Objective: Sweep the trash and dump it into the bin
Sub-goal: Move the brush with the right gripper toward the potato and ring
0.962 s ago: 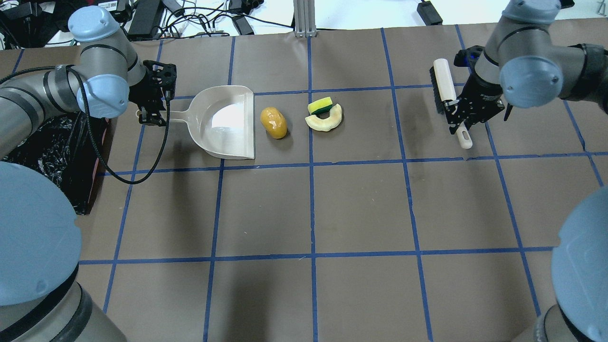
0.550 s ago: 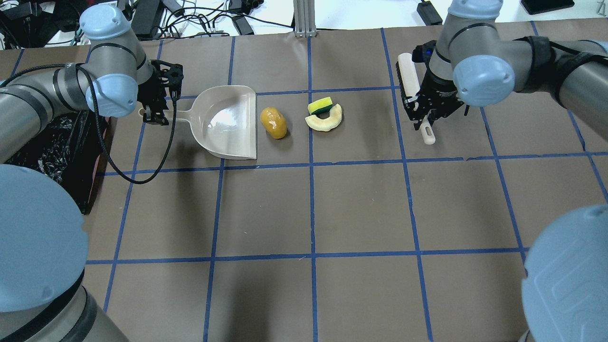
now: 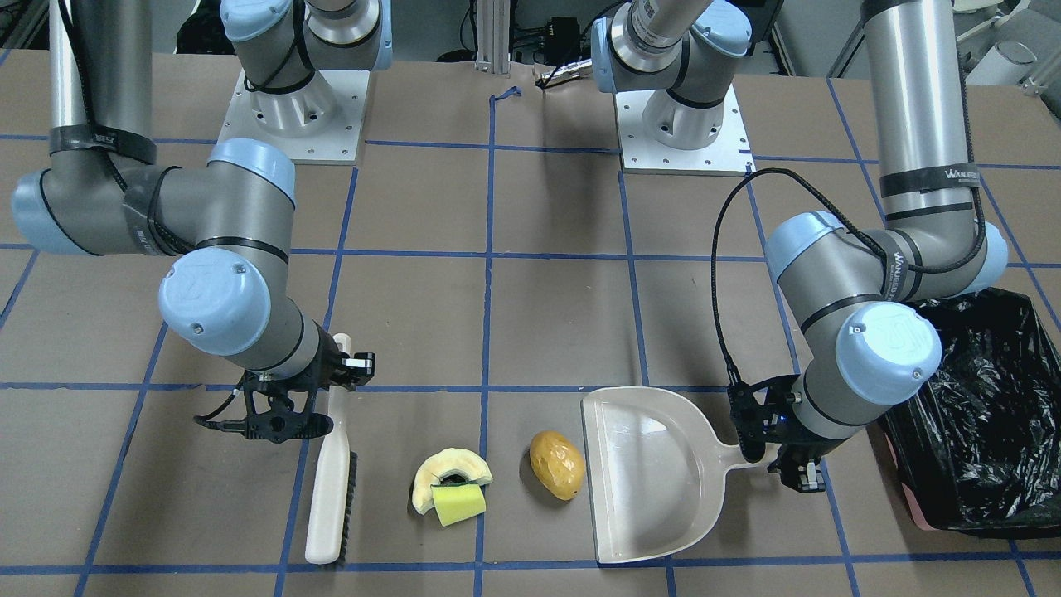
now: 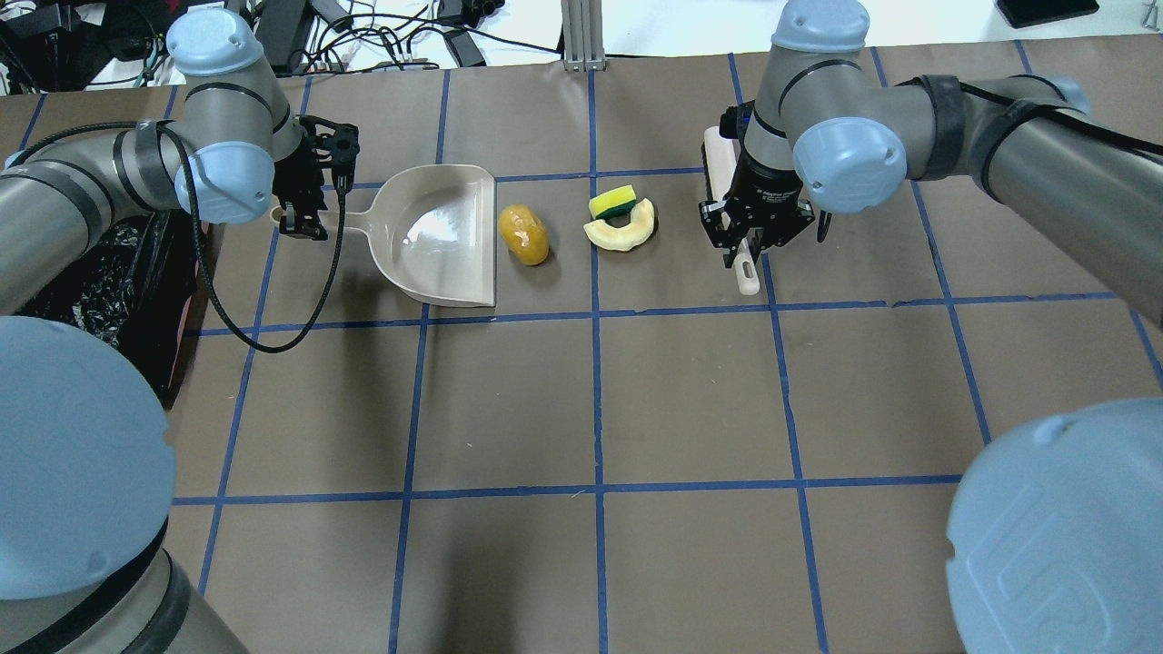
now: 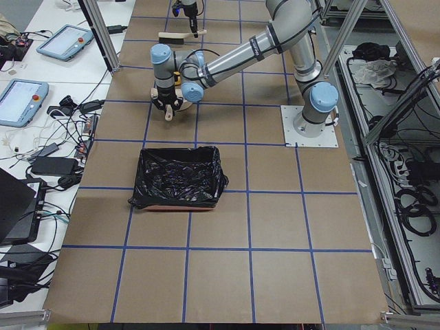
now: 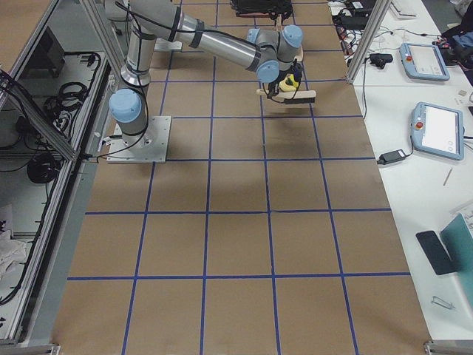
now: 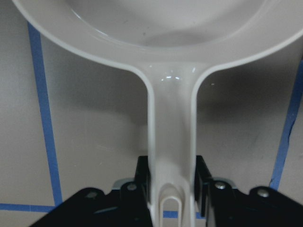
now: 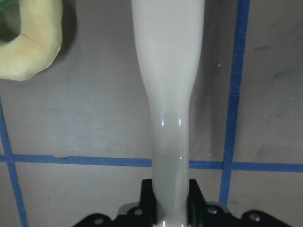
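Observation:
The cream dustpan point(image 4: 445, 232) lies on the table with its open edge just beside the golden-brown potato-like lump point(image 4: 524, 233). My left gripper point(image 4: 304, 213) is shut on the dustpan handle point(image 7: 171, 142). The pale curved fruit slice point(image 4: 631, 232) lies right of the lump, with the yellow-and-green sponge block point(image 4: 611, 200) against it. My right gripper point(image 4: 745, 241) is shut on the handle of a cream hand brush point(image 3: 327, 489), held just right of the slice. The brush's dark bristles face the trash. The bin point(image 3: 970, 414), lined with a black bag, stands behind my left arm.
Blue tape lines grid the brown table point(image 4: 591, 409). Cables and power bricks point(image 4: 363, 36) lie past the far edge. A black cable point(image 4: 263, 336) loops from my left wrist over the table. The two arm bases point(image 3: 290, 108) are bolted at the robot's side.
My right arm has carried the brush left, from the far right to just beside the fruit slice. My left gripper has nudged the dustpan slightly right, toward the lump.

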